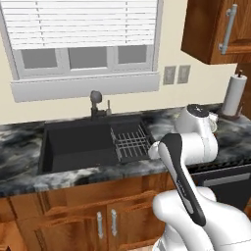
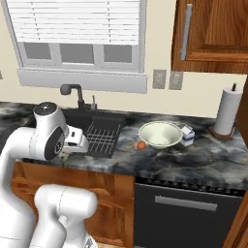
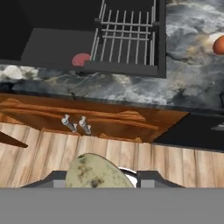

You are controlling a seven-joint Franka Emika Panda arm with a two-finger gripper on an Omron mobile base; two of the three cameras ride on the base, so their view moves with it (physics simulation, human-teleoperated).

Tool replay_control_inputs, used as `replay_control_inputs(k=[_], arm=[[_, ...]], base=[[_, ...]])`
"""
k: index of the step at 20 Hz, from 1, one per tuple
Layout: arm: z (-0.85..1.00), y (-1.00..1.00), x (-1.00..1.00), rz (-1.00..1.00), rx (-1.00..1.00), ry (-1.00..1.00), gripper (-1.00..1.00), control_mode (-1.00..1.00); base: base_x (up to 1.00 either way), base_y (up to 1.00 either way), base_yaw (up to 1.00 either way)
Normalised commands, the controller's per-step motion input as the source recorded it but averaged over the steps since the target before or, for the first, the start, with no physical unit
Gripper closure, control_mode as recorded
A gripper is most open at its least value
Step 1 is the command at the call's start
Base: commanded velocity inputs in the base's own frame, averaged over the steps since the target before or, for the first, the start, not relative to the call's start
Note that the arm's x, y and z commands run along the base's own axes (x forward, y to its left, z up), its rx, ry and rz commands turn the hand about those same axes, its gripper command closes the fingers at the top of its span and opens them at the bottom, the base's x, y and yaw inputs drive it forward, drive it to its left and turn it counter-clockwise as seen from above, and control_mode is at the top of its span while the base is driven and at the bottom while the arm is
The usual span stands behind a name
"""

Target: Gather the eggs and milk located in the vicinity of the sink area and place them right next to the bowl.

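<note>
My gripper (image 3: 103, 180) is shut on a pale speckled egg (image 3: 94, 172) that sits between its fingertips at the bottom of the hand view. The hand hangs over the counter's front edge by the black sink (image 2: 97, 127). An orange-brown egg (image 2: 141, 145) lies on the counter just left of the pale bowl (image 2: 160, 134), and also shows at the hand view's right edge (image 3: 218, 45). The white milk carton (image 2: 187, 135) stands against the bowl's right side.
A wire rack (image 3: 127, 33) fills the sink's right part, with a flat red piece (image 3: 80, 60) beside it. The dark faucet (image 1: 95, 103) rises behind the sink. A paper-towel roll (image 2: 226, 112) stands at the far right. Wooden cabinet doors (image 3: 87, 118) are below the counter.
</note>
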Motion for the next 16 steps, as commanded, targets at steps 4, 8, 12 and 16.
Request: replay_control_inputs(k=[4,8,12,16], arm=[[0.0,0.0,0.0,0.0,0.0,0.0,1.0,1.0],[0.0,0.0,0.0,0.0,0.0,0.0,1.0,1.0],[0.0,0.0,0.0,0.0,0.0,0.0,1.0,1.0],[0.0,0.0,0.0,0.0,0.0,0.0,1.0,1.0]], base=[[0.29,-1.0,0.0],[0.46,-0.86,0.0],[0.18,-0.35,0.04],[0.43,-0.02,0.0]])
